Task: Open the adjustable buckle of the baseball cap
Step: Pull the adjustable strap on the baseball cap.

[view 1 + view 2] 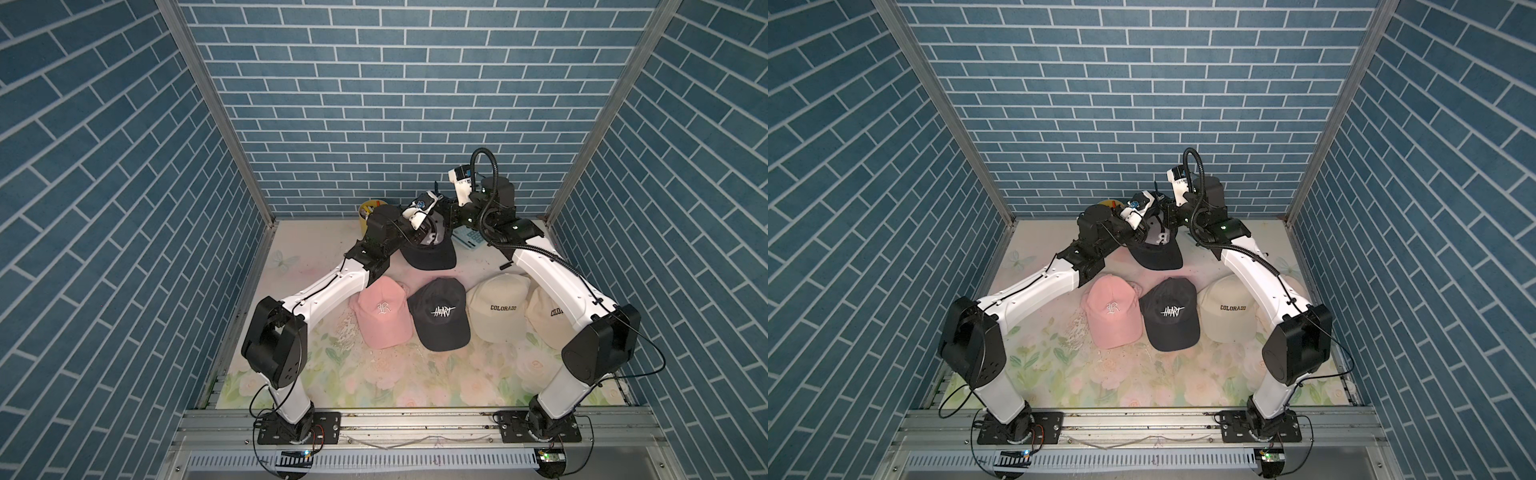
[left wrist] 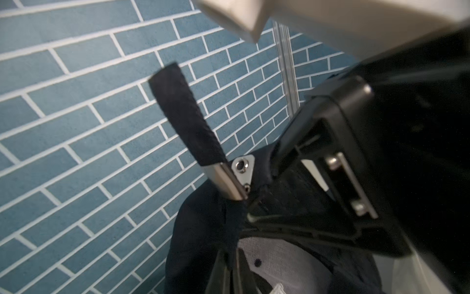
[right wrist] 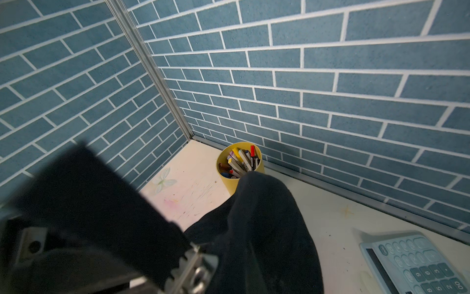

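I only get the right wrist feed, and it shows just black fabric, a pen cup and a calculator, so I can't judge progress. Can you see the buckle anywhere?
Observer: Yes. The left wrist view shows the metal buckle at the back of the black cap, with the strap sticking out of it, its end free.
Operator: Is the left gripper on anything?
Observer: The left gripper is shut on dark cap fabric right beside the buckle.
Operator: Any other caps around?
Observer: Four, in a row nearer the arm bases: a pink cap, a HEART cap and two cream COLORADO caps.
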`<state>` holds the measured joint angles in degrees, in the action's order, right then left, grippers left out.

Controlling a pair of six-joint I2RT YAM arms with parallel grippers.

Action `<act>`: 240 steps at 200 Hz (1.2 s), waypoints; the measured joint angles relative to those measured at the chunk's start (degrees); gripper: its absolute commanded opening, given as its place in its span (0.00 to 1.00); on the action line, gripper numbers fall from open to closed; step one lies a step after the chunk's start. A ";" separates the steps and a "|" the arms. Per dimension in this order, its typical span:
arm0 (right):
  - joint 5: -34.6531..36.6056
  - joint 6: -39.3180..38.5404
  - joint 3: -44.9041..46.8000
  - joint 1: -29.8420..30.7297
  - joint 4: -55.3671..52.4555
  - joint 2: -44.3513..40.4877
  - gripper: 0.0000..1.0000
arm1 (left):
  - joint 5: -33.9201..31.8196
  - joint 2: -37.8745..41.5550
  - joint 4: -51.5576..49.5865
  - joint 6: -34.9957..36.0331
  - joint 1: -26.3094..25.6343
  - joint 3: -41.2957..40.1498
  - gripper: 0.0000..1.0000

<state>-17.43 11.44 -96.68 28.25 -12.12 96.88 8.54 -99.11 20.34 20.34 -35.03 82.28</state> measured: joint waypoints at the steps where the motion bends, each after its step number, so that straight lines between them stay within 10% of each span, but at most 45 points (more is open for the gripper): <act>1: 0.00 -0.04 0.00 0.00 0.00 0.00 0.00 | 0.00 0.00 0.02 -0.04 0.00 0.04 0.00; 60: 0.28 -7.32 3.19 0.00 0.09 -0.68 0.31 | -0.09 0.44 -1.01 0.09 0.00 0.72 0.00; 240: 7.85 -19.82 10.97 2.23 7.69 -7.48 0.22 | 3.10 1.03 -9.31 -0.31 0.00 5.99 0.00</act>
<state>-9.58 -8.38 -85.71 30.48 -4.43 89.41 11.64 -98.08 11.03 20.03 -35.03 88.27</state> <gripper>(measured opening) 0.242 0.062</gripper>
